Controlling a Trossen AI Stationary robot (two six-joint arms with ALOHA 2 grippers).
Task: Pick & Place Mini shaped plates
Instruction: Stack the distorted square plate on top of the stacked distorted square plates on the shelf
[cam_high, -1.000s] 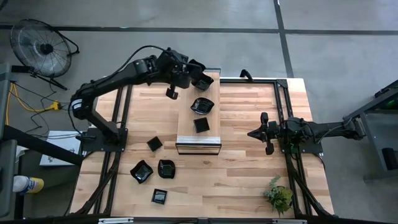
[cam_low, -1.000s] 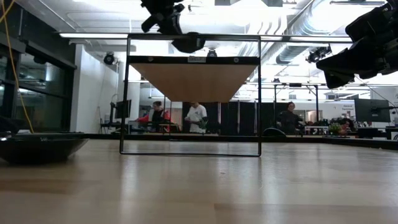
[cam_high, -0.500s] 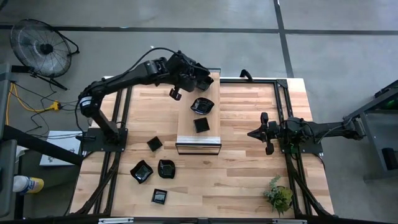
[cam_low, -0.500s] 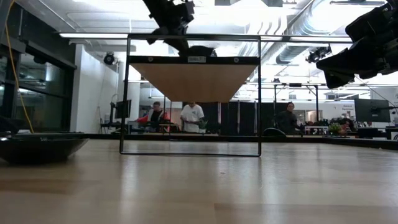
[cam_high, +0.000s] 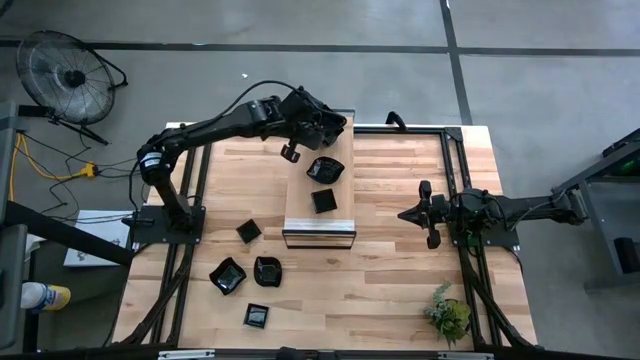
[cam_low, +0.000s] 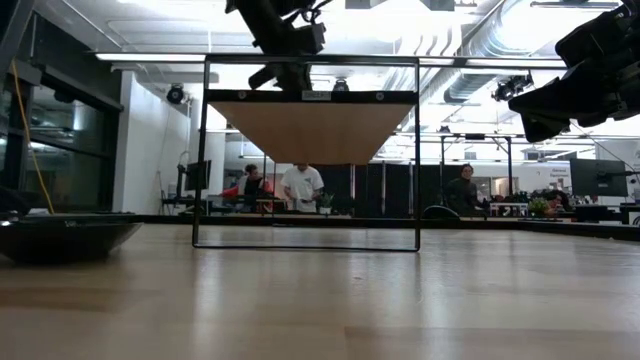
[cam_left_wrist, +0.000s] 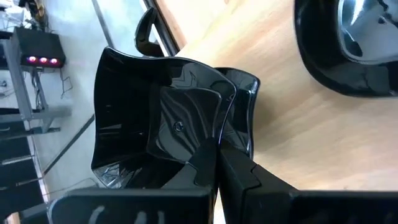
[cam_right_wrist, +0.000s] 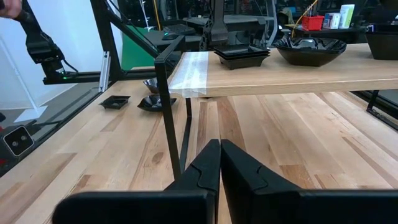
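The left end effector (cam_high: 325, 128) reaches over the far end of a raised wooden shelf (cam_high: 320, 212) that stands on a thin black frame in the middle of the tabletop (cam_high: 390, 280), and its fingers are clamped on the rim of a square black plate (cam_left_wrist: 168, 124) with wavy, flared walls. In the left wrist view the two dark fingers (cam_left_wrist: 211, 162) meet over that plate's near wall, with the plate low over the shelf's wooden top close to its far edge; whether it touches the wood cannot be told. Beside it on the shelf sits a rounder scalloped plate (cam_high: 325, 169), and just nearer the shelf's front lies a small square plate (cam_high: 323, 201). Four more mini plates lie on the tabletop to the left of the shelf: a small square one (cam_high: 249, 231) nearest the shelf, a wavy square one (cam_high: 228, 275), a rounded one (cam_high: 267, 270) just beside it, and a flat square one (cam_high: 257, 316) closest to the front edge. The right end effector (cam_high: 412, 214) waits well apart over the right side of the tabletop, pointing toward the shelf, its fingers (cam_right_wrist: 214, 165) pressed together with nothing between them. A small green plant (cam_high: 447, 312) stands near the front right corner. In the low view, people (cam_low: 300, 188) show in the room beyond the shelf's frame.
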